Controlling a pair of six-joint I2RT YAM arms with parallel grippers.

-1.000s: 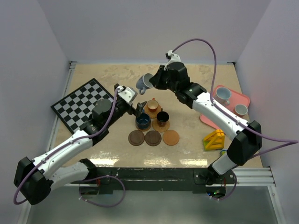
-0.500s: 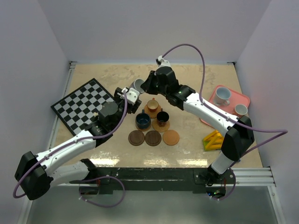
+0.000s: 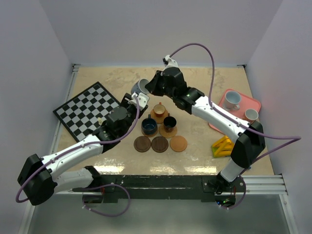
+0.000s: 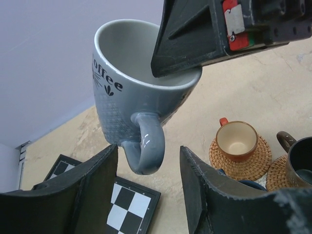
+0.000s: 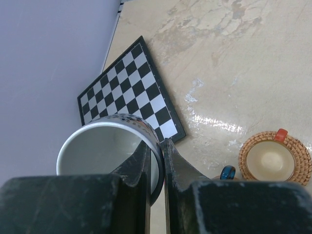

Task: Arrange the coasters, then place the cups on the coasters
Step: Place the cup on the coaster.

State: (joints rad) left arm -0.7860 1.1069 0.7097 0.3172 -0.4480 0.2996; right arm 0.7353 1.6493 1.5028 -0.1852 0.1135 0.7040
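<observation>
Firmly, the right gripper (image 5: pixel 156 146) pinches the rim of the grey cup (image 4: pixel 122 97), one finger inside and one outside, holding it tilted in the air above the table (image 3: pixel 204 78). The left gripper (image 4: pixel 148 148) sits just beneath, its jaws apart on either side of the cup's handle without touching it. Nearby, the orange cup (image 4: pixel 236 140), blue cup (image 3: pixel 148 126) and black cup (image 3: pixel 169 122) stand on coasters (image 4: pixel 263 158); in front of them, three more lie bare.
</observation>
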